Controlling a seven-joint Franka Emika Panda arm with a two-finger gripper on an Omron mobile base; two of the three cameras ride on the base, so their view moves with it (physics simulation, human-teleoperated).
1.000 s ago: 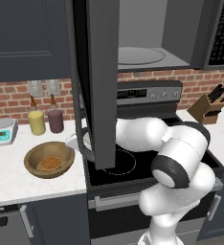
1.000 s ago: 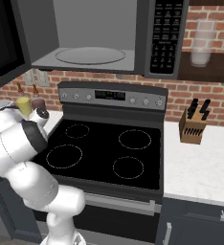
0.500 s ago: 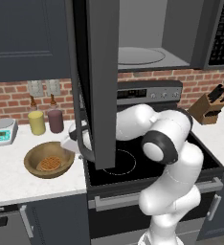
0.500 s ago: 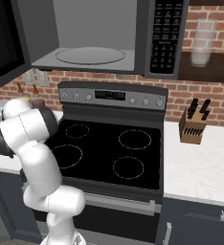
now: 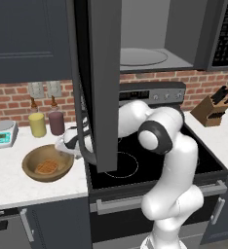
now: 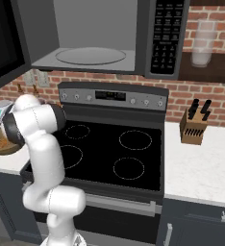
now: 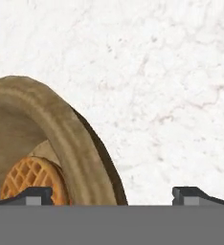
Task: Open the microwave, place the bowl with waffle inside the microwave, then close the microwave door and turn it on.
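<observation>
Speckled white counter [image 7: 162,72] carries the bowl [image 5: 47,163] under the end effector [image 7: 113,194], fingers apart.

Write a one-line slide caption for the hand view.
Open jaws straddle the rim of the wooden bowl holding a waffle on the white speckled counter.

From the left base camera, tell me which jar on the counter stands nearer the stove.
The maroon jar. It stands beside the yellow jar on the side toward the stove; the yellow one is nearer the scale.

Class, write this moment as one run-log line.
microwave door: open | gripper: open, straddling bowl rim | waffle: in bowl | bowl: on counter
</observation>
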